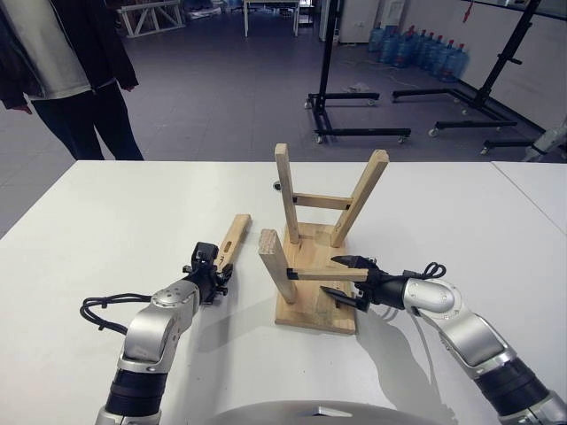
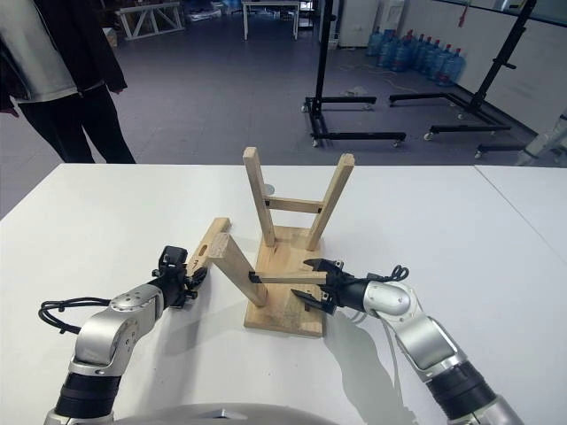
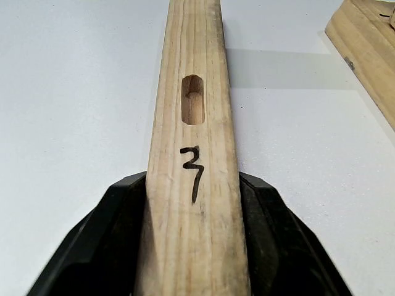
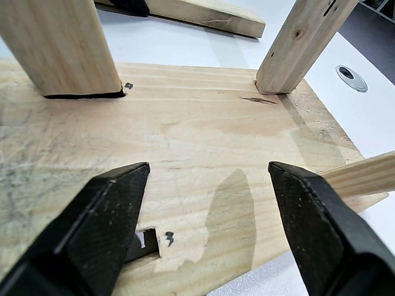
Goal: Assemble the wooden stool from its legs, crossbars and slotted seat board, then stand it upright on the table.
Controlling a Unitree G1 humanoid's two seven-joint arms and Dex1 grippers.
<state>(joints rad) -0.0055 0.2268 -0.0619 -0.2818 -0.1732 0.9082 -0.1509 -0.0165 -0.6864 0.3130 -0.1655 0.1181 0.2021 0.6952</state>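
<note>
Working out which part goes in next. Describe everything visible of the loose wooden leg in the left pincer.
The loose pale wooden leg is a rectangular bar of grained wood. Its upper face has one oblong slot and a black handwritten mark beside it. It appears to lie flat on the white table, left of the wooden seat board and apart from it. The black left pincer is shut on its near end, one finger on each side; its far end points away from the robot.

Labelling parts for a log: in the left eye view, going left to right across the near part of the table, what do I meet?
left gripper → loose leg that it clamps → near leg, tilted on the seat board → right gripper, open
</note>
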